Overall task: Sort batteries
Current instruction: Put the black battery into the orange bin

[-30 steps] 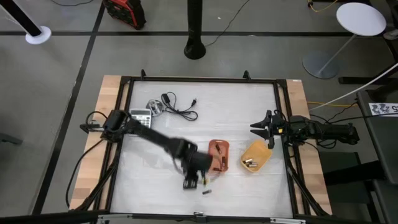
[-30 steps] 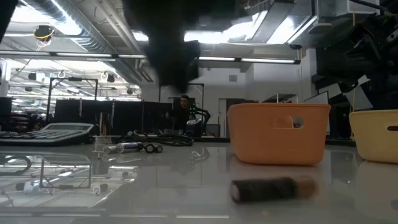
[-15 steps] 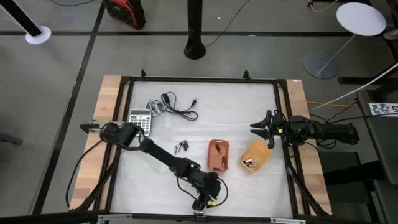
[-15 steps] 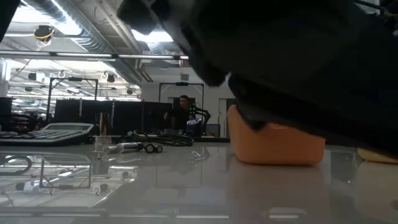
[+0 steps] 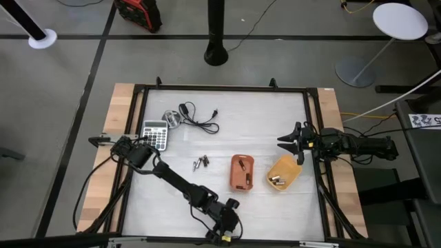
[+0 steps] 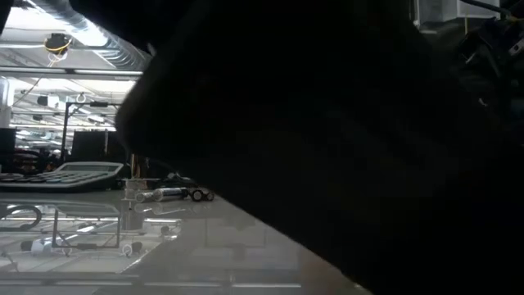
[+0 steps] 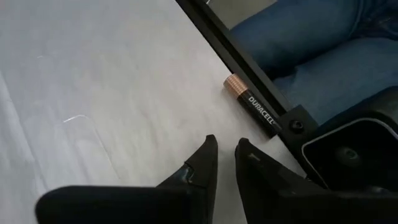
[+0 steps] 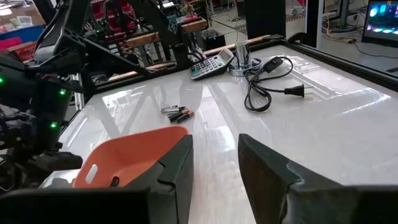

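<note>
My left gripper (image 5: 224, 234) (image 7: 225, 143) is low at the table's near edge, its fingers a narrow gap apart with nothing between them. Just ahead of it, one black battery with a copper end (image 7: 252, 107) lies on the table against the near black rail. A small cluster of batteries (image 5: 200, 162) (image 8: 177, 113) lies loose mid-table. The orange tray (image 5: 241, 172) (image 8: 134, 152) and the yellow tray (image 5: 282, 172) each hold some batteries. My right gripper (image 5: 288, 142) (image 8: 214, 140) waits open, off the table by the right rail above the yellow tray.
A grey calculator (image 5: 155, 134) (image 6: 74, 174), a round metal object (image 5: 172, 117) and a black coiled cable (image 5: 200, 120) sit at the far left. My left arm fills most of the low view. A person's legs in blue jeans (image 7: 323, 50) are just beyond the near rail.
My left gripper has swung from beside the orange tray's near left corner toward the table's near edge and now sits at the rail. Its arm has come to block the low view. The battery that lay before the low camera no longer shows there or in the high view.
</note>
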